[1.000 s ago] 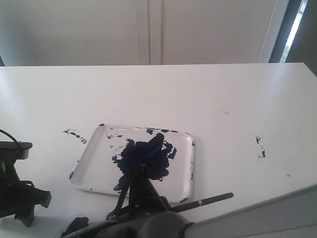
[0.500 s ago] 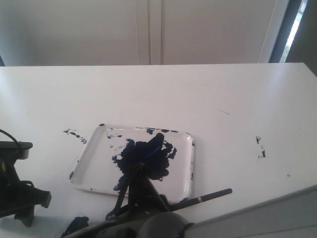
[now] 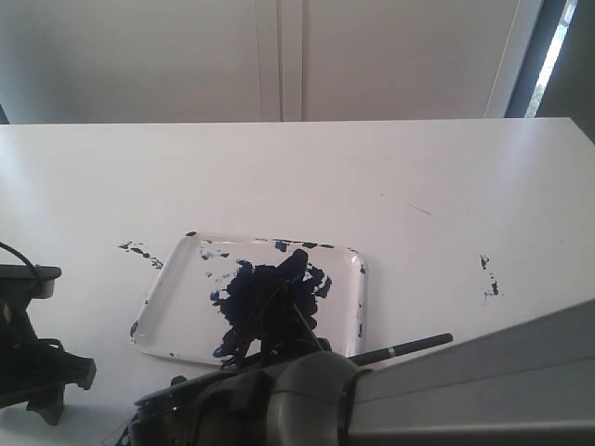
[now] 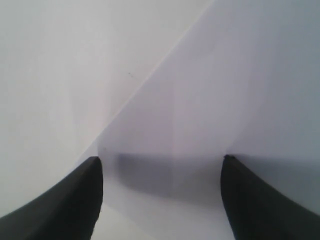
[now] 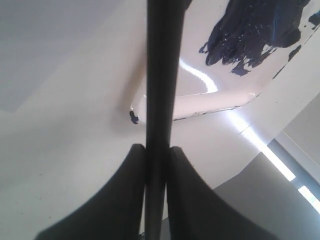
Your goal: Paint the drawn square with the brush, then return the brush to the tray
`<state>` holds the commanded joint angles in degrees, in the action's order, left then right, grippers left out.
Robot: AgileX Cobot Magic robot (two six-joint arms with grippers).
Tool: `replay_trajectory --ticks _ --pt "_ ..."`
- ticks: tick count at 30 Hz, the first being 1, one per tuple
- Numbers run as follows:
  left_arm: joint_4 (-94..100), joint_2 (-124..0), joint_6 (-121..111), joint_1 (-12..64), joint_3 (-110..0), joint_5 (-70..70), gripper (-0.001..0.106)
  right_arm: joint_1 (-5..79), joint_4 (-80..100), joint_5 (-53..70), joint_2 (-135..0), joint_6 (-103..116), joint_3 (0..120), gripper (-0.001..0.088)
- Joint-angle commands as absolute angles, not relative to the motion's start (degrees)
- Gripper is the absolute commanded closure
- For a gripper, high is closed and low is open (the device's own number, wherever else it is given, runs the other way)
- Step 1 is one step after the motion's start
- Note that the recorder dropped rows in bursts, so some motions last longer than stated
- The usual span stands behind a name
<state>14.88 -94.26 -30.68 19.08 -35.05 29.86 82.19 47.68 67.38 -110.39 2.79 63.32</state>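
The white tray (image 3: 172,297) with its dark blue blotch (image 3: 270,293) lies in the middle of the table. My right gripper (image 5: 156,150) is shut on the black shaft of the brush (image 5: 159,75), near the tray's front edge (image 5: 200,107). In the exterior view the brush handle (image 3: 409,347) with its silver band sticks out to the right of the right arm (image 3: 307,400). The brush tip and the drawn square are hidden behind that arm. My left gripper (image 4: 162,167) stands open over bare white surface at the table's front left (image 3: 37,372).
Dark blue paint specks mark the table left of the tray (image 3: 139,249) and at the right (image 3: 488,274). The right arm's grey body fills the lower right of the exterior view. A white wall stands behind the table.
The right arm has risen and moved forward with the brush. The handle end now sits higher and further right. The arm now covers the blue patch at the bottom left.
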Motion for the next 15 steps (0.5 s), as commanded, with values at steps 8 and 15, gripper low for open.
replay_trajectory --ticks 8,15 --pt "14.88 -94.26 -30.68 19.08 -35.05 29.86 0.036 82.41 45.75 66.57 -110.39 2.79 63.32 0.0868" --pt "14.88 -94.26 -30.68 19.08 -35.05 29.86 0.036 85.11 45.86 65.29 -110.39 2.79 63.32 0.0868"
